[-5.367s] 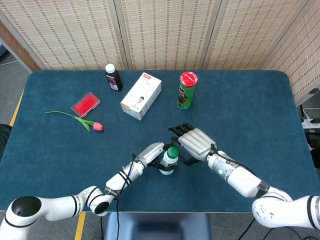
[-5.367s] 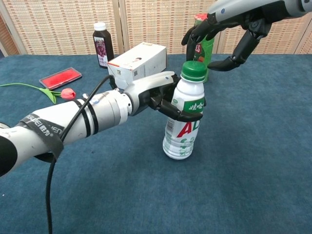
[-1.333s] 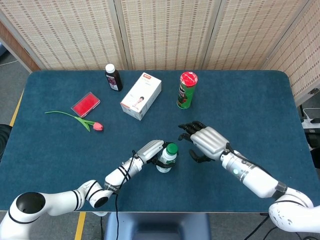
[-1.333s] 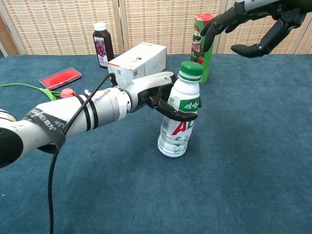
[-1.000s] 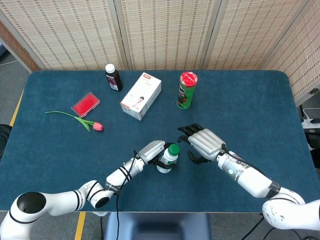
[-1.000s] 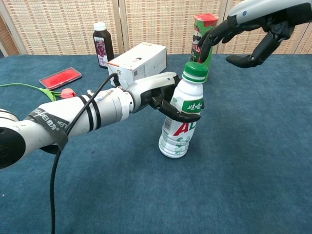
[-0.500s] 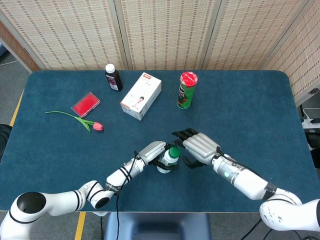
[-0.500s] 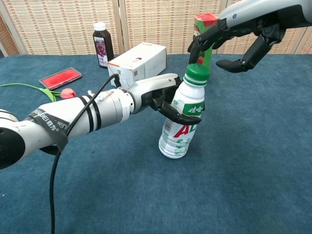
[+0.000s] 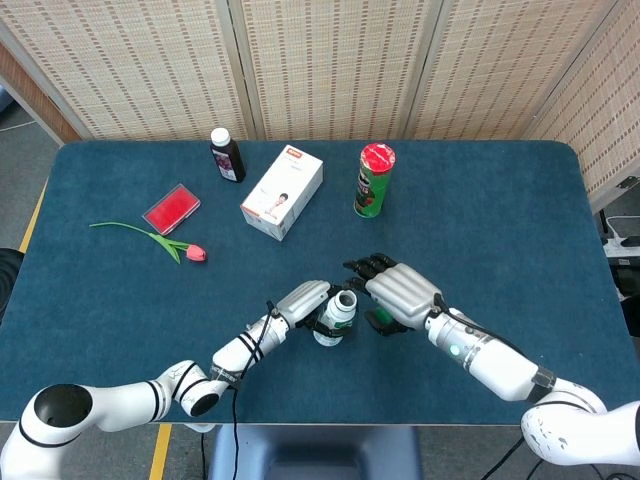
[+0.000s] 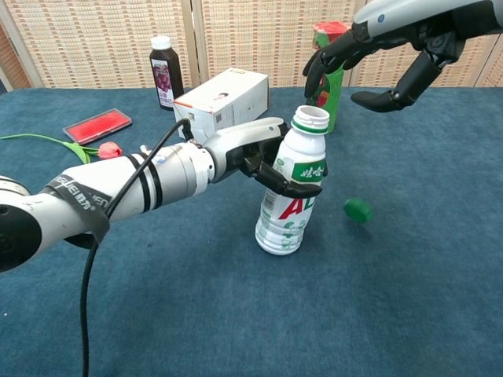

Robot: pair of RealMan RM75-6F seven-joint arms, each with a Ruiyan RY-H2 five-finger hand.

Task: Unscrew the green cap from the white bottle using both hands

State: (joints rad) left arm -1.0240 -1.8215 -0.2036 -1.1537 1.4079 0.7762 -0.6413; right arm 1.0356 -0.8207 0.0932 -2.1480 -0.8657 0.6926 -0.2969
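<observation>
The white bottle (image 10: 291,196) stands slightly tilted on the blue table, its mouth open and uncapped. My left hand (image 10: 251,153) grips it around the shoulder; from the head view the left hand (image 9: 303,300) sits left of the bottle (image 9: 333,318). The green cap (image 10: 357,210) lies loose on the table to the right of the bottle. In the head view the cap (image 9: 378,320) peeks out under my right hand (image 9: 400,293). The right hand (image 10: 393,47) hovers above and right of the bottle's mouth, fingers spread, holding nothing.
A white box (image 9: 282,191), a dark juice bottle (image 9: 227,155) and a green chips can with a red lid (image 9: 374,180) stand at the back. A red case (image 9: 171,208) and a tulip (image 9: 170,241) lie at the left.
The green cap has come off the bottle and dropped onto the table at its right. My right hand shifted slightly sideways near the bottle's top. The left hand kept its grip.
</observation>
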